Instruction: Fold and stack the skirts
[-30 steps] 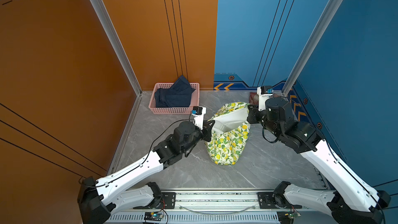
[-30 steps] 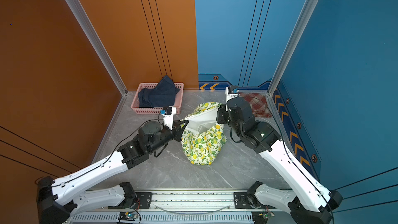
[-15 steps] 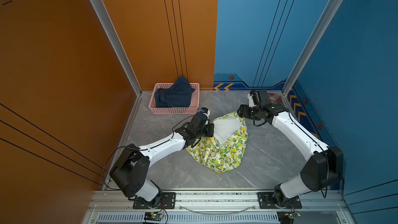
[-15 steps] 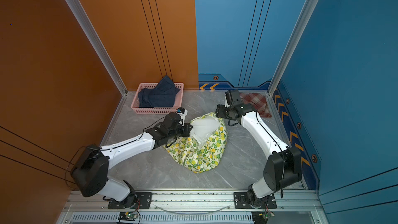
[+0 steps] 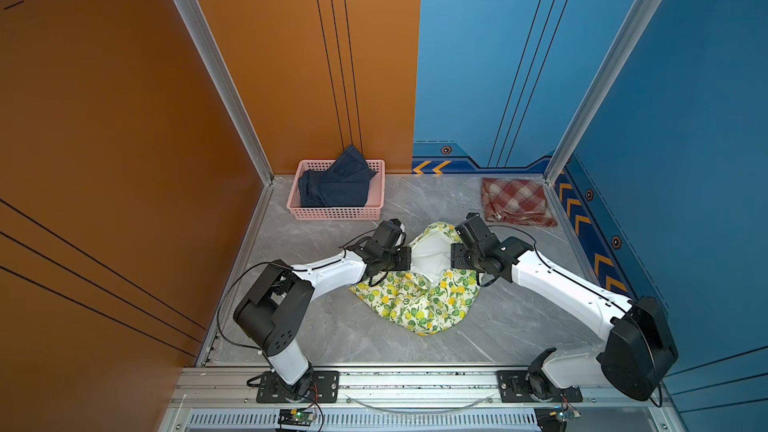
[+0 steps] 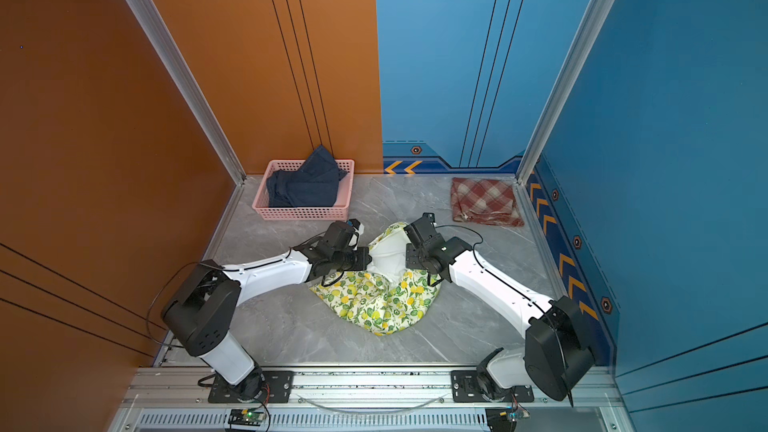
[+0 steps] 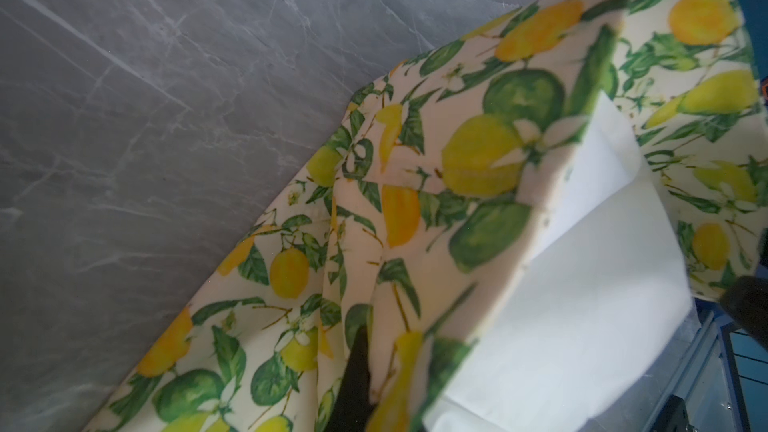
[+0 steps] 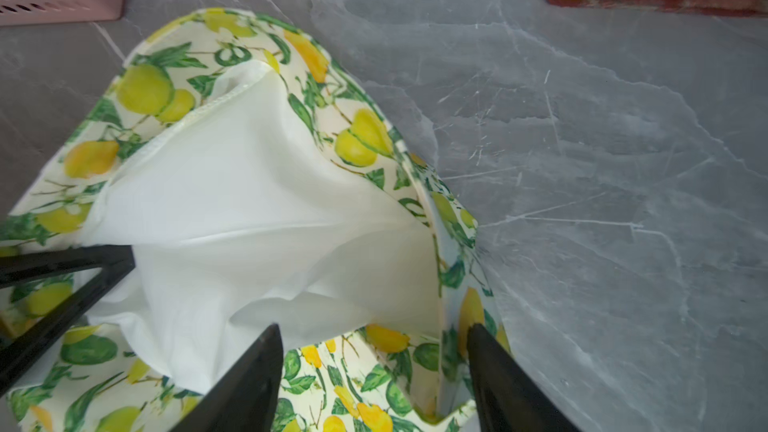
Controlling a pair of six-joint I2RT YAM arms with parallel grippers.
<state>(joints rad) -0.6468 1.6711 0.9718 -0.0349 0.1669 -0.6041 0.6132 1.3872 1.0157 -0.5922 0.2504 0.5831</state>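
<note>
Nearest the arm bases, the lemon-print skirt (image 5: 415, 305) lies in a rumpled heap on the grey tabletop (image 5: 519, 326). Its near hem is spread on the surface and its far part is raised between the two arms, with the white lining (image 8: 249, 222) turned out and gaping. The left gripper (image 5: 408, 258) is clenched on the skirt's printed edge and holds it up off the surface. The right gripper (image 8: 374, 367) stands with its jaws spread wide over the opposite edge, pinching nothing. Beyond them, the denim skirt (image 5: 332, 189) sits loosely bundled in the pink basket (image 5: 336, 214) at the far left. The plaid skirt (image 5: 513, 201) lies folded in the far right corner, well apart from the work. The risk, as I judge it, is the one-sided hold: if the left arm pulls before the right has a grip, the cloth will slew and bunch instead of spreading flat. Closing on the slippery lining alone, without the printed layer, would let the layers part and spoil the fold.
</note>
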